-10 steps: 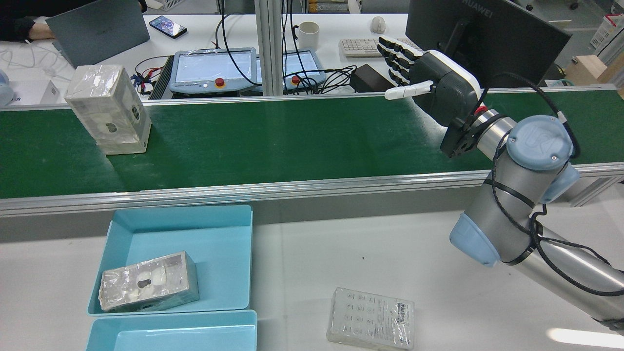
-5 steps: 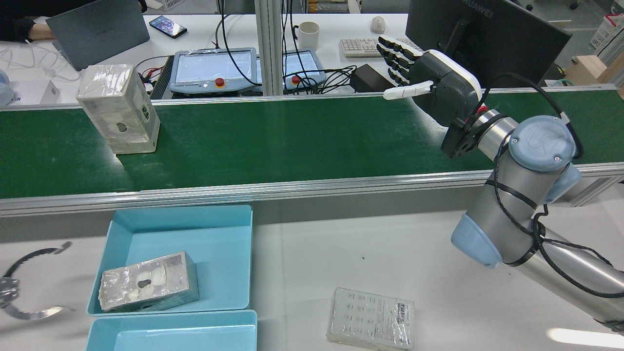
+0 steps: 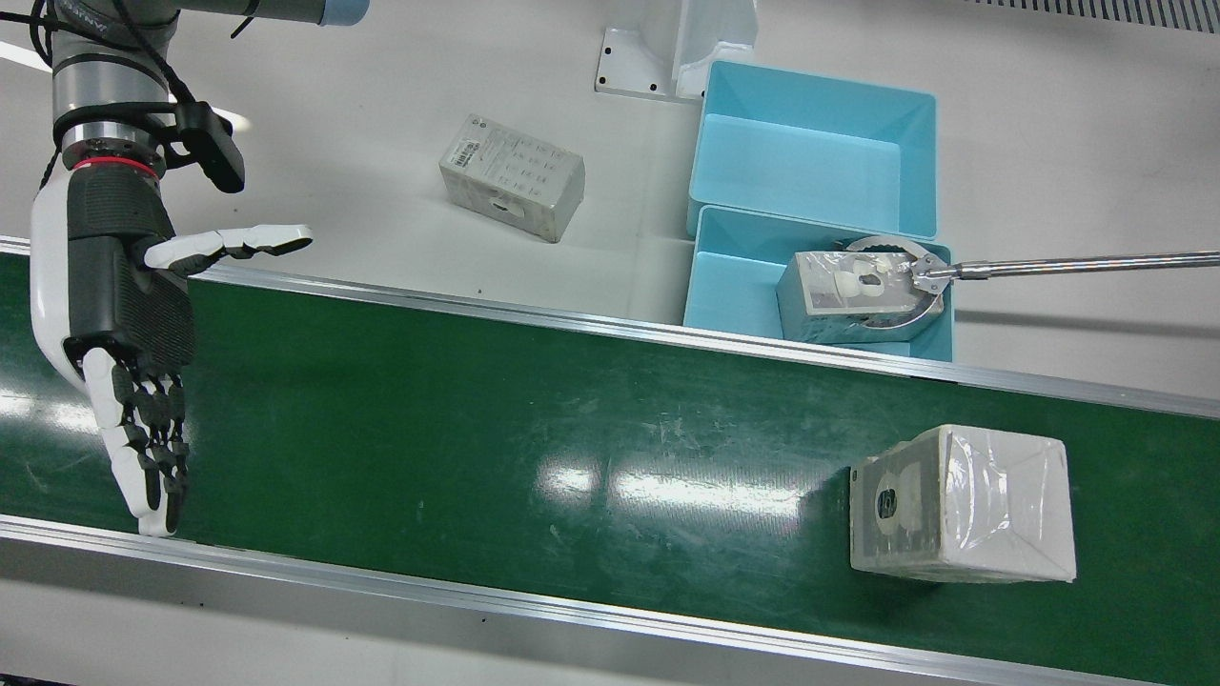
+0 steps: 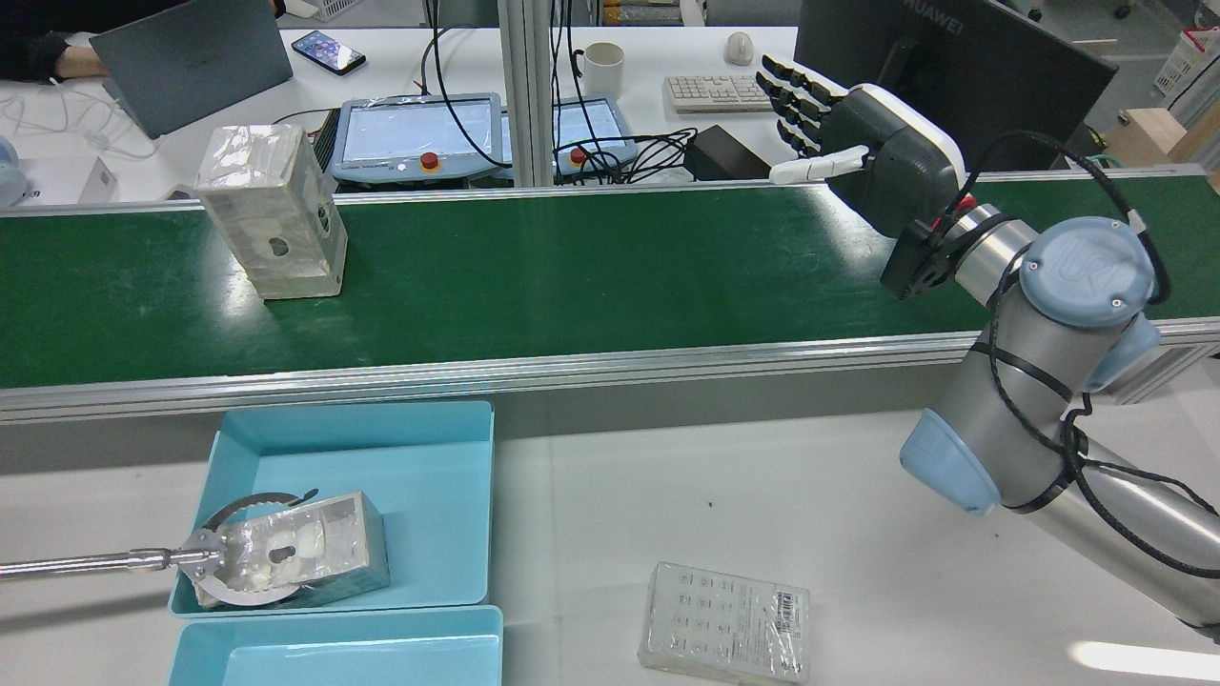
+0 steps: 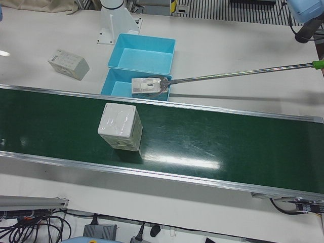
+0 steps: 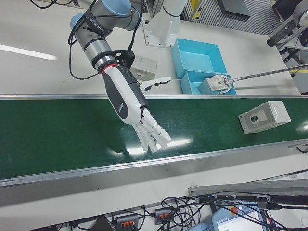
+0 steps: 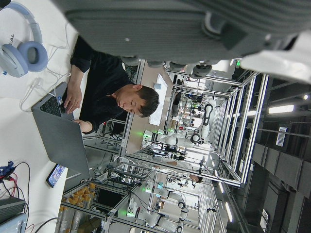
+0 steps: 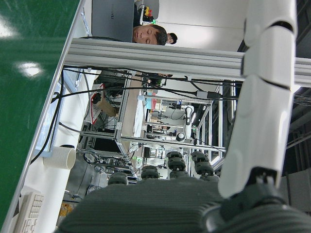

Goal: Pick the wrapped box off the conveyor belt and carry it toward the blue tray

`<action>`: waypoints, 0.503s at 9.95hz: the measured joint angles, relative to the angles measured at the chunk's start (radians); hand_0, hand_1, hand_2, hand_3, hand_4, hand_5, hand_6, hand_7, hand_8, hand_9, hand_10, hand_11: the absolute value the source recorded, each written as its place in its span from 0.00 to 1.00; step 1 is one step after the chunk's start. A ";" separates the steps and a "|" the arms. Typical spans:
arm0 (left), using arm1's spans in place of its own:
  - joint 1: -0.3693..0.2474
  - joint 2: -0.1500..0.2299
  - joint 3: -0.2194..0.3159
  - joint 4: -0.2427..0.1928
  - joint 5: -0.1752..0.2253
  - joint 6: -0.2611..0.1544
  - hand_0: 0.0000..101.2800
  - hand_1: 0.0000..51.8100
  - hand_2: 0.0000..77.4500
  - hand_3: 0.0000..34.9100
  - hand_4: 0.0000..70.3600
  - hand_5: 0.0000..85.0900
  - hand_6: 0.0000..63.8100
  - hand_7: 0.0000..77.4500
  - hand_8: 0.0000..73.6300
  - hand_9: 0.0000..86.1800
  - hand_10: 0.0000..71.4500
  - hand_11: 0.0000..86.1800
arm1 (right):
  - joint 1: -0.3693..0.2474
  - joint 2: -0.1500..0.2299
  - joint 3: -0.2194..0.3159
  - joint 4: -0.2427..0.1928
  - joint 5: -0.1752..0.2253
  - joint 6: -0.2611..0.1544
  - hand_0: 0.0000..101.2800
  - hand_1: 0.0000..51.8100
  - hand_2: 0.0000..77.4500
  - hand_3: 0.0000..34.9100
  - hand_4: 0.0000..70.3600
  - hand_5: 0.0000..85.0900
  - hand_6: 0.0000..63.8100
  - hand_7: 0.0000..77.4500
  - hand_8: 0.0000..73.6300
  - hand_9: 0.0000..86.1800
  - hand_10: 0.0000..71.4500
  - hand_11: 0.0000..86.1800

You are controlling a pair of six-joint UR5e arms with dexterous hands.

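Box (image 3: 963, 505), wrapped in clear film, stands upright on the green belt (image 3: 534, 429), near the belt end that lies by the blue trays, and nothing touches it. Well apart from it, at the other end of the belt, the right hand (image 3: 124, 333) hovers above the green surface with its palm flat, fingers (image 3: 143, 448) stretched out together toward the far rail and thumb (image 3: 233, 243) held out sideways; it holds nothing. In the rear view the same hand (image 4: 872, 152) sits over the belt's far edge on the right, and the box (image 4: 272, 214) is on the left.

Two trays sit on the white table beside the belt. The nearer tray (image 3: 729, 276) holds a second wrapped box (image 3: 839, 300), lying on its side, with the ringed claw of a long metal rod (image 3: 1077, 265) closed around it. The farther tray (image 3: 810, 143) shows nothing inside. A third, flatter pack (image 3: 512, 176) lies loose on the table.

Left hand: its own camera shows a dark edge (image 7: 160, 24) and a person at a laptop beyond, and the hand is open and empty
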 joint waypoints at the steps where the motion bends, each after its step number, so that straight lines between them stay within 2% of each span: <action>1: 0.000 0.000 0.000 0.000 0.000 0.000 0.00 0.00 0.01 0.00 0.00 0.01 0.00 0.01 0.00 0.00 0.00 0.00 | 0.001 0.000 -0.002 -0.001 0.000 0.001 0.45 0.24 0.12 0.27 0.04 0.07 0.00 0.01 0.01 0.01 0.00 0.01; 5: 0.000 0.000 0.000 0.000 0.000 0.000 0.00 0.00 0.01 0.00 0.00 0.01 0.00 0.00 0.00 0.00 0.00 0.00 | -0.002 0.000 -0.014 -0.003 0.005 -0.003 0.46 0.24 0.12 0.24 0.02 0.07 0.00 0.01 0.01 0.01 0.00 0.01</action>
